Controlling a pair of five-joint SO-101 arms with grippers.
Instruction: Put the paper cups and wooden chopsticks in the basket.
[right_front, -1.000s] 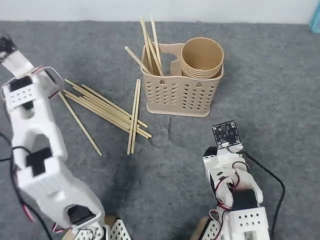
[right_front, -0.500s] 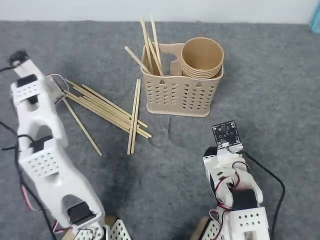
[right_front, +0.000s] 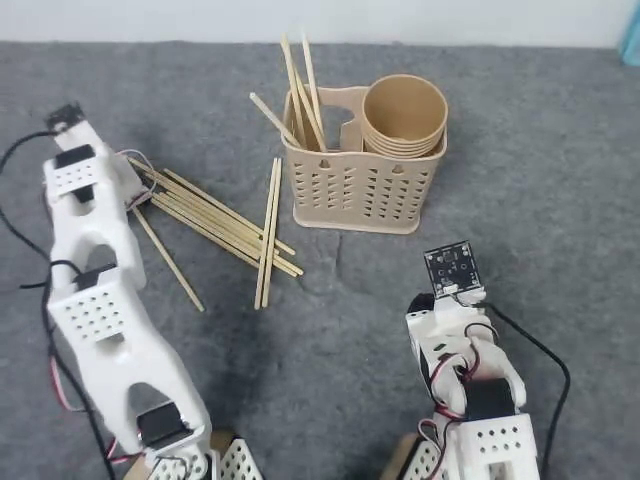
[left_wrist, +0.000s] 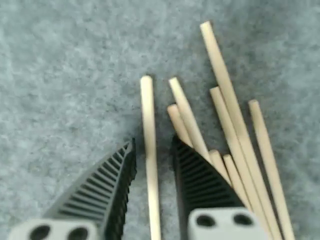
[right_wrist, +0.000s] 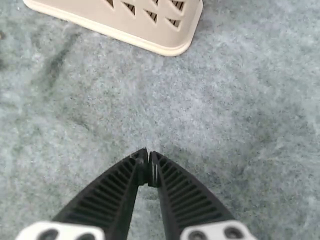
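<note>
High view: basket (right_front: 365, 190) on the grey worktop (right_front: 540, 180). The paper cups (right_front: 405, 115) are stacked in its right compartment and several upright chopsticks (right_front: 300, 90) stand in its left. More loose chopsticks (right_front: 215, 220) lie left of it, their outer ends by the left arm (right_front: 85, 230).

Left wrist view: left tool (left_wrist: 152, 150) released, its fingers astride one chopstick (left_wrist: 148, 115).

Right wrist view: right tool (right_wrist: 148, 162) clenched, empty, near the basket.

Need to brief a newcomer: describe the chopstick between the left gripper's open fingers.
Left of the beige basket, chopsticks lie fanned on the grey carpet. The left gripper straddles one at the fan's far end. That stick lies alone at the edge, apart from its bunched neighbours.
</note>
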